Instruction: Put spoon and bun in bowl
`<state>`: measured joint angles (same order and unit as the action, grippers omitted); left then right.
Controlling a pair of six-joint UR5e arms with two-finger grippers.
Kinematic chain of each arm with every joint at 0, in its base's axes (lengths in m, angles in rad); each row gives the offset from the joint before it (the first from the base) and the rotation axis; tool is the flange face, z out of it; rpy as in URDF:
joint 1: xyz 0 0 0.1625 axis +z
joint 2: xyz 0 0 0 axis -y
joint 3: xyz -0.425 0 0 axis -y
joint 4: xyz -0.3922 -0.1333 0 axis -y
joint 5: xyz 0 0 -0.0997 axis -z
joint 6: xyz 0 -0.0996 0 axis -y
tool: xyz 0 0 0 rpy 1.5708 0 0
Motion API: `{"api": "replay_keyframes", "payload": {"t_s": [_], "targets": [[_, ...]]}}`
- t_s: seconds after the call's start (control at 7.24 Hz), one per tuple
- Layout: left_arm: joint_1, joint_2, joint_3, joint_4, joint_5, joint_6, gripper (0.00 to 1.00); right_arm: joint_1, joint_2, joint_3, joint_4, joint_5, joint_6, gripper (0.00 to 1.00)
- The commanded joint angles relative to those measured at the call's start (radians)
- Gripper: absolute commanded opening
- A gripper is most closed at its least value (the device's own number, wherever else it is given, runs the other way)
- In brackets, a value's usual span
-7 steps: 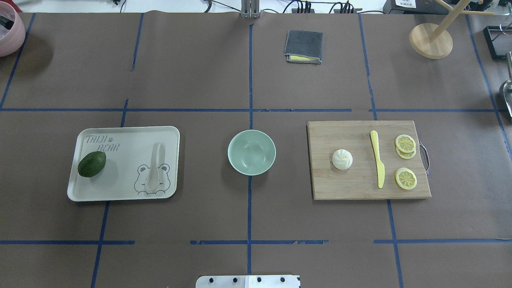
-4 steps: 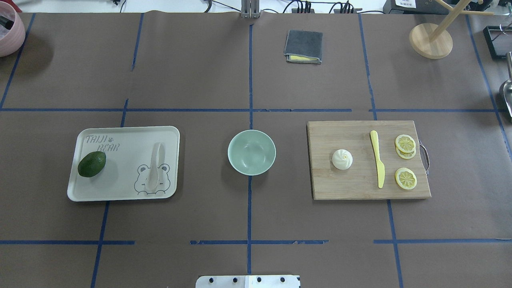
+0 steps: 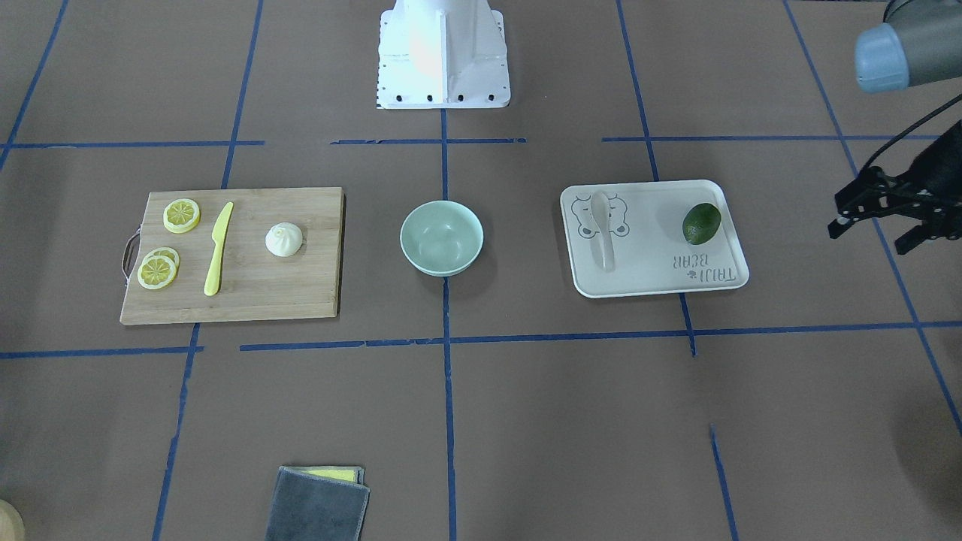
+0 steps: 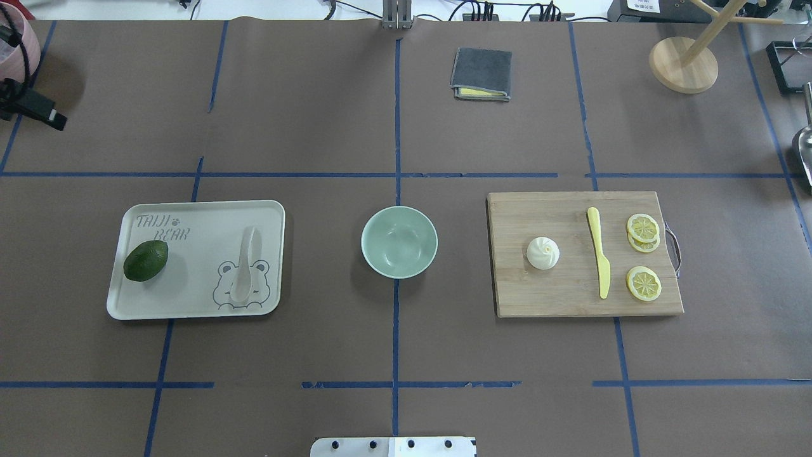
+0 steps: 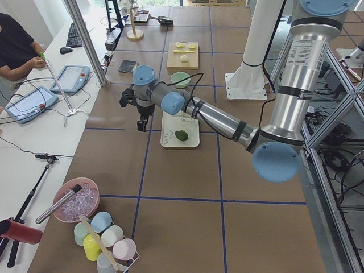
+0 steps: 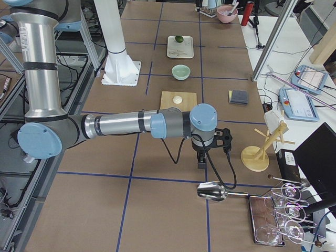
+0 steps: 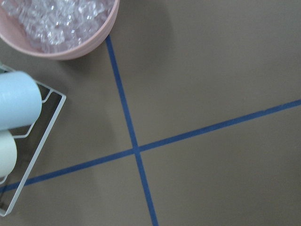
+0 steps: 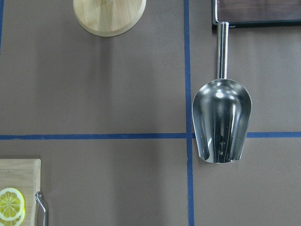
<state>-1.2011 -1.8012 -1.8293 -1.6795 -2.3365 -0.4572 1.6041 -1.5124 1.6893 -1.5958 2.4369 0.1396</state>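
The pale mint-green bowl (image 4: 399, 241) stands empty at the table's middle. The off-white spoon (image 4: 244, 266) lies on the bear tray (image 4: 203, 304) to the bowl's left. The white pleated bun (image 4: 542, 252) sits on the wooden cutting board (image 4: 558, 295) to the bowl's right. My left gripper (image 3: 866, 237) hovers open and empty beyond the tray's outer side, near the table's left end; in the overhead view it shows at the left edge (image 4: 38, 109). My right gripper (image 6: 210, 149) shows only in the exterior right view, beyond the board; it is open.
A green avocado (image 4: 145, 259) lies on the tray. A yellow knife (image 4: 599, 260) and lemon slices (image 4: 643, 282) lie on the board. A grey cloth (image 4: 481, 73), a wooden stand (image 4: 683, 63), a metal scoop (image 8: 221, 120) and a pink ice bowl (image 7: 61, 23) sit around the edges.
My left gripper has come into the overhead view at its far left edge. The spoon, bun and bowl have not moved.
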Motion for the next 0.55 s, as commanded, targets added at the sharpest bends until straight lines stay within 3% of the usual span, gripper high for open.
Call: {"api": "replay_keyframes", "payload": {"t_s": [0.0,0.41], "targets": [[0.163,-0.091,0.004,-0.017,0.063,-0.224,1.0,-0.111,0.021,0.024,0.128,-0.013,0.178,1.0],[0.404,-0.132,0.036,-0.135,0.248,-0.542,1.0,-0.234,0.046,0.05,0.154,-0.022,0.302,1.0]]}}
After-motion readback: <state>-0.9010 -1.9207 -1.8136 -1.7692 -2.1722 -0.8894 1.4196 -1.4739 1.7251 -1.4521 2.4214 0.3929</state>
